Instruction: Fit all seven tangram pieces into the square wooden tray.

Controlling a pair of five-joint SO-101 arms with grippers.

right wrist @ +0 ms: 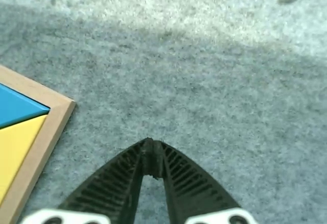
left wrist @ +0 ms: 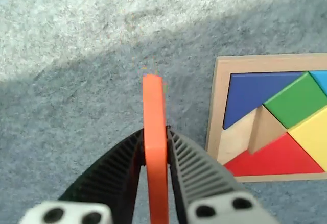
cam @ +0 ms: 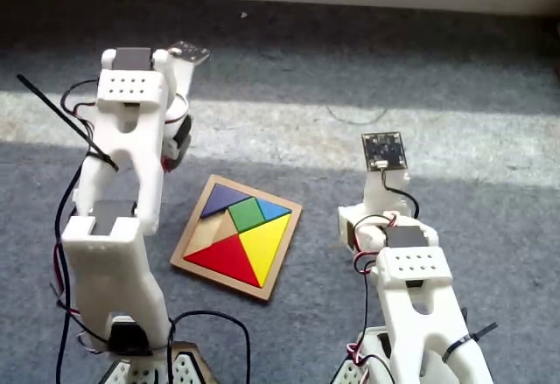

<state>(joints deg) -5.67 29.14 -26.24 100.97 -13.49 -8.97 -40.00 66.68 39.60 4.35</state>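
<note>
Orange piece (left wrist: 154, 127) edge-on near tray rim (left wrist: 213, 113)

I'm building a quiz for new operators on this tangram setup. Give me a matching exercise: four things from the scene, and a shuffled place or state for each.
Things
1. orange piece
2. red piece
3. right gripper
4. wooden tray

Places or states
A. shut, holding nothing
B. resting directly on the grey carpet
C. clamped on edge in the left gripper
D. lying flat inside the tray

Pairs: 1-C, 2-D, 3-A, 4-B
</note>
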